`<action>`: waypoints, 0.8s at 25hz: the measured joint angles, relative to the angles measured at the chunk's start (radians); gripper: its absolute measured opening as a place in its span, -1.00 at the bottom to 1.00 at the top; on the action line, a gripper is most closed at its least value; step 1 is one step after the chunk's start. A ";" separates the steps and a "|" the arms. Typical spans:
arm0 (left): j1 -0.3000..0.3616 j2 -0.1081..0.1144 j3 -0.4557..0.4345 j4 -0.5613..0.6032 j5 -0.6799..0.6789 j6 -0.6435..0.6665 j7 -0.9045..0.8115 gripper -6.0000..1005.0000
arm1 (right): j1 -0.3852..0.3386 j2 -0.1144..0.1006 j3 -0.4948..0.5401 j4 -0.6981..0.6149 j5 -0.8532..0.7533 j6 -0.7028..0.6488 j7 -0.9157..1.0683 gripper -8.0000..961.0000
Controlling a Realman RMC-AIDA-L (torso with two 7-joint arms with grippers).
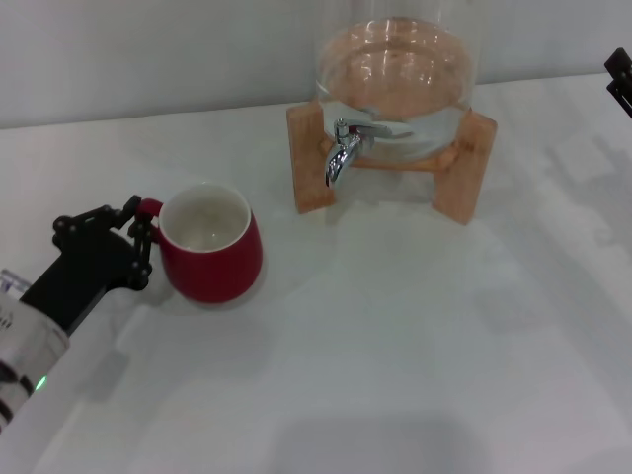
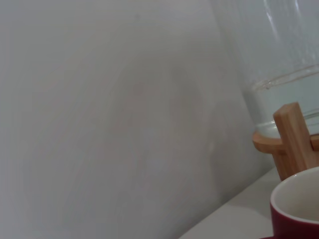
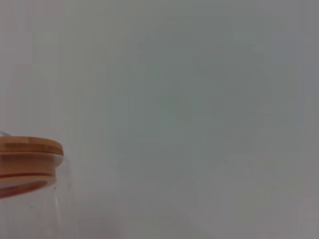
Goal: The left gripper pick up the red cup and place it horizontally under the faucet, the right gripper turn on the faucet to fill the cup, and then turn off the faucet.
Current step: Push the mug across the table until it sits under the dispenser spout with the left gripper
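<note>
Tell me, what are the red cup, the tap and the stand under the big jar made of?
The red cup looks like glazed ceramic: thick rim, glossy white inside. The faucet appears to be polished chrome metal, with mirror-like glints. The stand seems to be light unpainted wood, matte and warm tan. The dispenser looks like clear glass.

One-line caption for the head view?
Left hand at the squat red ceramic cup's handle, chrome faucet beyond; right hand parked.

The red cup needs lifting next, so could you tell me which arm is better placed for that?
The left. Its end effector sits at the red cup, around the handle, while the right end effector is far away beyond the glass dispenser.
</note>
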 joint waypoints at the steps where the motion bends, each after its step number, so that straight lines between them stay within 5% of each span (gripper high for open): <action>1: -0.010 0.000 0.000 -0.001 0.000 -0.011 -0.003 -0.81 | 0.001 0.000 0.000 0.000 0.000 0.000 0.000 0.72; 20: -0.132 -0.004 0.011 0.011 0.069 -0.131 -0.103 -0.81 | 0.010 -0.001 -0.002 -0.004 0.000 0.001 0.006 0.72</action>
